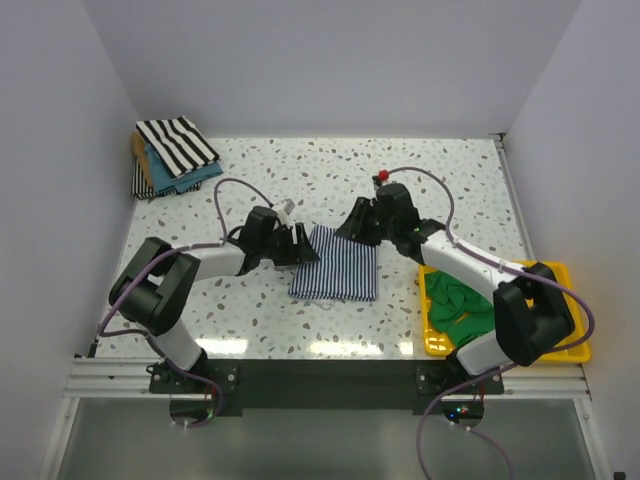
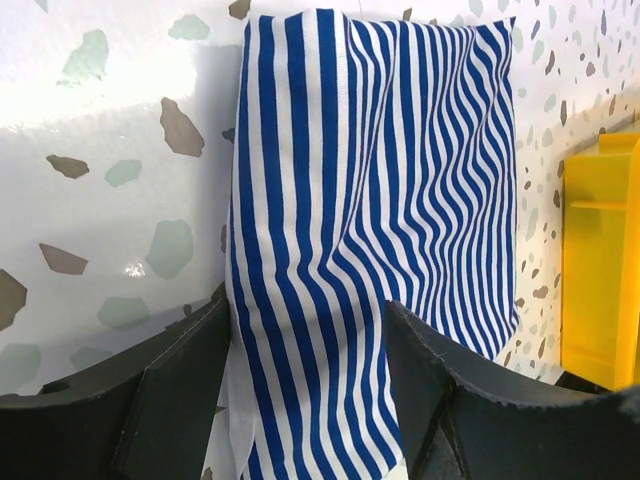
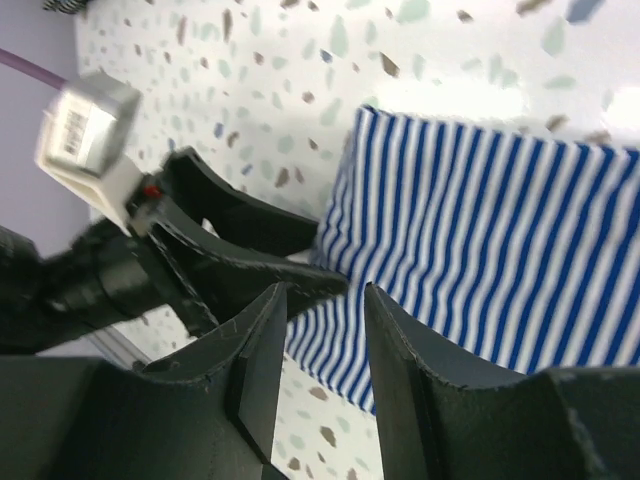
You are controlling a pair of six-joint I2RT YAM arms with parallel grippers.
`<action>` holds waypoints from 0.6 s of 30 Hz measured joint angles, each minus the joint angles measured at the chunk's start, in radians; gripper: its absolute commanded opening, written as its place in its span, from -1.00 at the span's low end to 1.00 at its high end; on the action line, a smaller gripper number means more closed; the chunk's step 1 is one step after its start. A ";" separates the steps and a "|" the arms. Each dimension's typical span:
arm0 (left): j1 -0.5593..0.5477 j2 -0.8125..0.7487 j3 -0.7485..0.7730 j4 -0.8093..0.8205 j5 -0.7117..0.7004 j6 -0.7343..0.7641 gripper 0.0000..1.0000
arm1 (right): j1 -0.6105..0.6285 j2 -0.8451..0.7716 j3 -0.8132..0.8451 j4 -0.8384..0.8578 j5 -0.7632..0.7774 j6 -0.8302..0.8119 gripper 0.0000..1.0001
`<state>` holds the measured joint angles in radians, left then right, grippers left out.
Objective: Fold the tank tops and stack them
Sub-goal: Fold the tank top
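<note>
A blue-and-white striped tank top (image 1: 335,265) lies folded into a rectangle at the table's middle. My left gripper (image 1: 300,246) is at the middle of its left edge, open, and the cloth's edge (image 2: 400,150) runs loose between the wide-apart fingers (image 2: 180,385). My right gripper (image 1: 358,226) hovers at the far edge, open with nothing between its fingers (image 3: 395,330); the striped cloth (image 3: 500,250) lies just beyond them. A bright green tank top (image 1: 462,305) sits crumpled in the yellow tray (image 1: 560,270). Folded tops are stacked at the far left, a black-and-white striped one (image 1: 175,145) uppermost.
The yellow tray (image 2: 600,260) stands at the near right beside the right arm's base. The stack has a teal layer (image 1: 197,178) and a tan one (image 1: 140,150) below. White walls close in the table on three sides. Purple cables loop over both arms.
</note>
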<state>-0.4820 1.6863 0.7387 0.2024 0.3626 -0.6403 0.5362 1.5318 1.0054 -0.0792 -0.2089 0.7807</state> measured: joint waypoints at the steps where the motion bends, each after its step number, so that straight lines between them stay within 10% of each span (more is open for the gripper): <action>1: -0.003 -0.003 -0.002 -0.003 -0.002 0.001 0.36 | 0.004 -0.028 -0.032 -0.010 0.021 -0.006 -0.20; 18: -0.045 -0.033 -0.007 -0.071 -0.107 -0.012 0.42 | 0.047 -0.087 -0.354 -0.082 0.165 -0.033 -0.32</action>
<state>-0.5270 1.6535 0.7319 0.1314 0.2558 -0.6525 0.5827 1.4452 0.6514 -0.1616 -0.0437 0.7475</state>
